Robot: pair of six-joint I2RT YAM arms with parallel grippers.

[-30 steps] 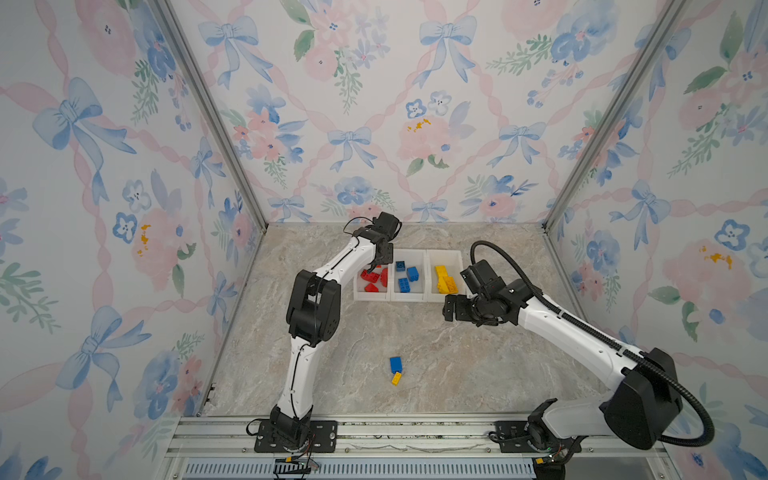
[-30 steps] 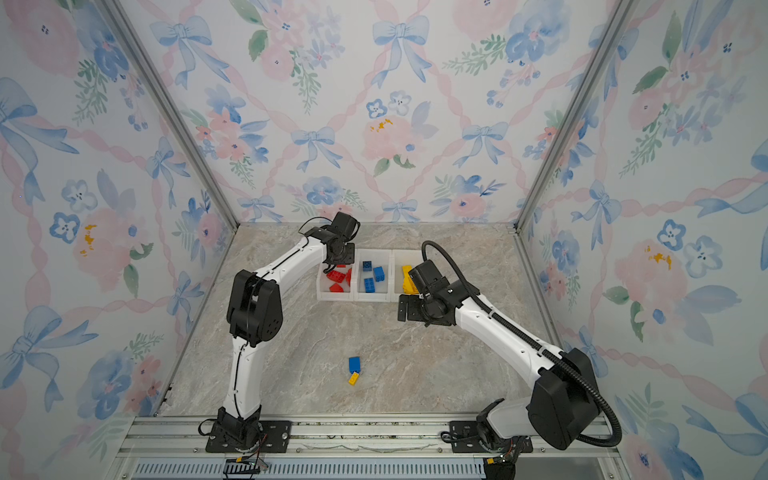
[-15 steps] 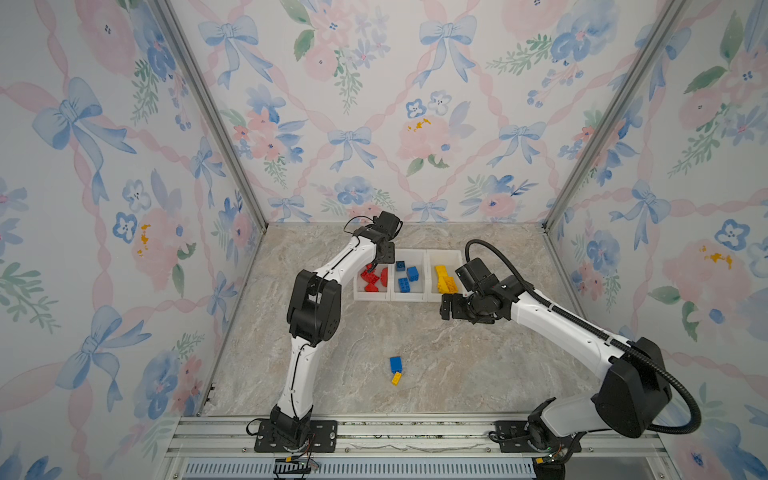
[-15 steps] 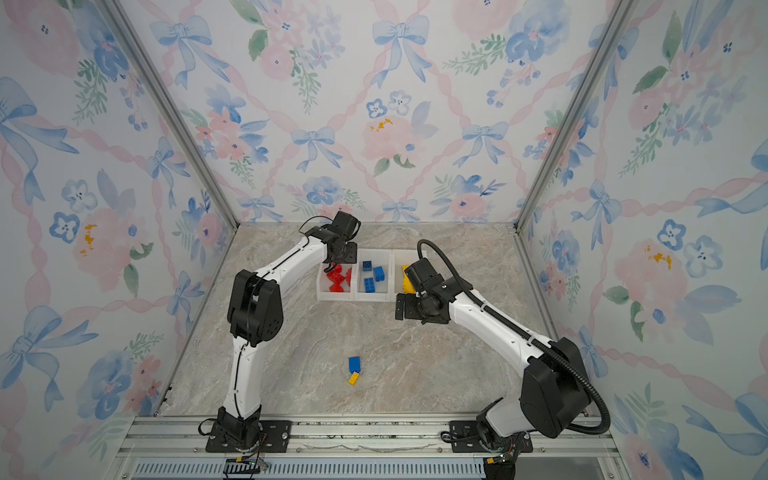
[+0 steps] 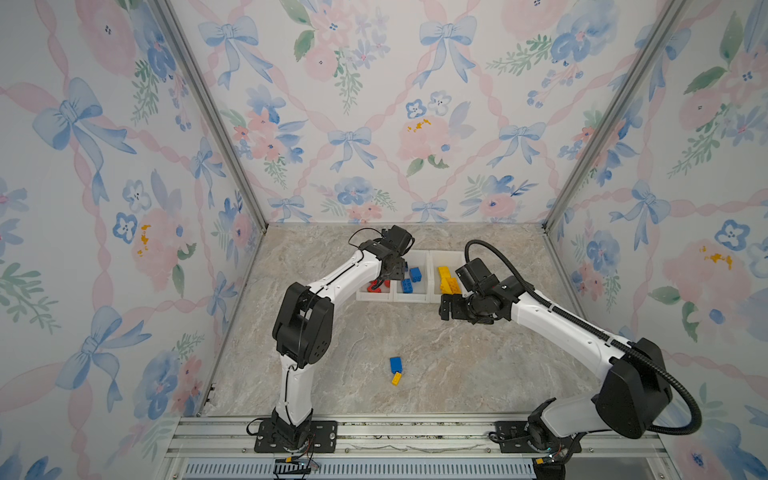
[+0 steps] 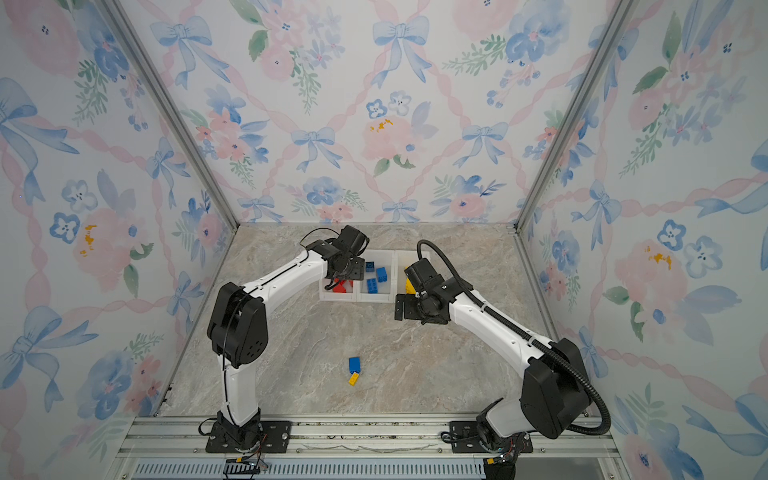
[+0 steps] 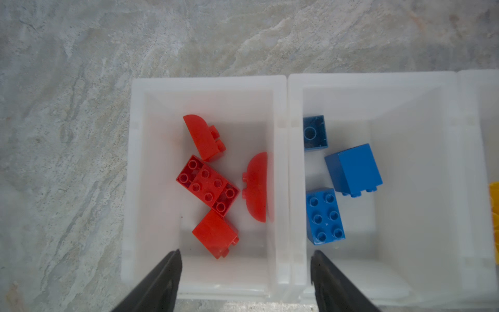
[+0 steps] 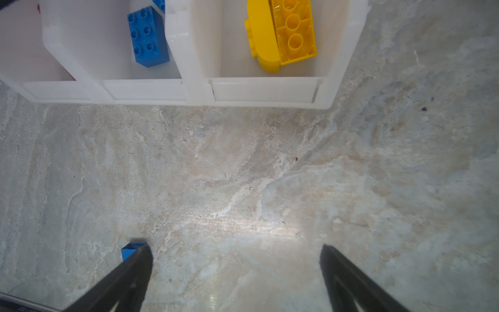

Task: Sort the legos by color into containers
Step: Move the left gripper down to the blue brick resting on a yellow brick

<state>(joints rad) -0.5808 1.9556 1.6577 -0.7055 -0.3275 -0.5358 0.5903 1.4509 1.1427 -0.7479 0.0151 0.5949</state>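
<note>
left gripper (image 5: 384, 279) hung over the red end of the containers (image 5: 411, 299) in both top views; right gripper (image 5: 445, 307) gaped empty before them. blue brick (image 5: 396, 363) and yellow brick (image 5: 396, 378) lay loose, well apart from them. left wrist: my jaws had just widened, nothing between; four red legos (image 7: 208, 186) in that compartment, drop judged done. right wrist: jaws wide, empty; two bricks left to sort.

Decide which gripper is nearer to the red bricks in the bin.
Left. The left gripper hangs open over the bin holding the red bricks; the right gripper is over the table, in front of the yellow bricks' bin.
</note>
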